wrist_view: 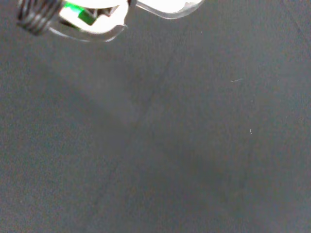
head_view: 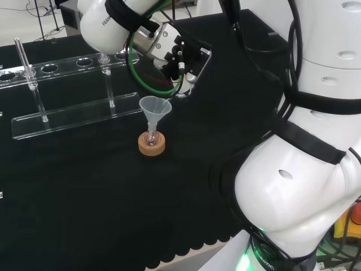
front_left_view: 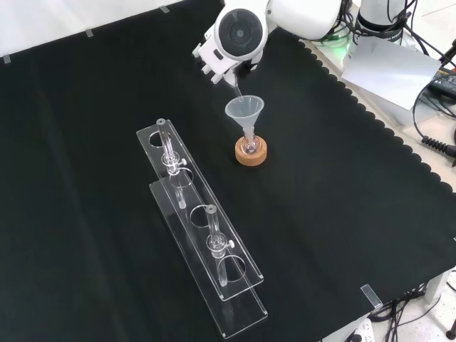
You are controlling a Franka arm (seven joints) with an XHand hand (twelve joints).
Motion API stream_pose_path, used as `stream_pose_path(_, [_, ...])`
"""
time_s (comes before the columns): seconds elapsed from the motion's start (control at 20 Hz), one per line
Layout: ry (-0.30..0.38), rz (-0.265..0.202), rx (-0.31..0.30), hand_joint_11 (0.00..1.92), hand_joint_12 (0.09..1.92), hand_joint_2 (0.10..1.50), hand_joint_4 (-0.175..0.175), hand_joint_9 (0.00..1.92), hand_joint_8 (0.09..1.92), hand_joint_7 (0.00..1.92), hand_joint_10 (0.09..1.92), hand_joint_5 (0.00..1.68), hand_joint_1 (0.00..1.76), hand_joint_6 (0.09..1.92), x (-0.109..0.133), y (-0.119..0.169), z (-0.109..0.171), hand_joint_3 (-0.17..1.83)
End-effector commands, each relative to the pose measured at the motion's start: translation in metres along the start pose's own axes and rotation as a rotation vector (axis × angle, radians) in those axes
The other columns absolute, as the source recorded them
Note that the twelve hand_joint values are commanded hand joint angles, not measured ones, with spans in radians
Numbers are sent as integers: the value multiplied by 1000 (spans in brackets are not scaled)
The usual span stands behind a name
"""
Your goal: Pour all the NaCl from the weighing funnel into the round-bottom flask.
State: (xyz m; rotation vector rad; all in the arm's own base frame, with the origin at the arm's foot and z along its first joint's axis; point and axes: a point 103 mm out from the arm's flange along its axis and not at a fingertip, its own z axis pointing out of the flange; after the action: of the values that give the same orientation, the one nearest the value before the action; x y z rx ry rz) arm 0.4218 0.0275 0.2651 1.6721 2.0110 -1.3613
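Note:
A small round-bottom flask stands upright in a cork ring near the middle of the cloth. A clear plastic funnel sits in its neck. The hand hovers just above and beside the funnel's rim, its fingers curled round a clear weighing funnel. The weighing funnel is tilted, with its thin spout pointing down into the funnel's mouth. I cannot make out any NaCl inside either vessel. The wrist view has a blurred white part of the hand over black cloth.
A long clear acrylic test-tube rack lies left of the flask in the head view and nearer the camera in the front view. Glass tubes stand in it. The arm's white links rise at the head view's right.

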Motion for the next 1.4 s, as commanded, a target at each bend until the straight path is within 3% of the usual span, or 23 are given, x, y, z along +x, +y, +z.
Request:
stream_pose_path(0.05, [-18,3,2,886,1043,661,175,1153,567,848,241,1121,1087,997,1,0,-2,787])
stream_pose_path(1.4, [-137,16,11,886,1044,660,175,1158,564,850,236,1121,1087,999,6,-1,-16,791])
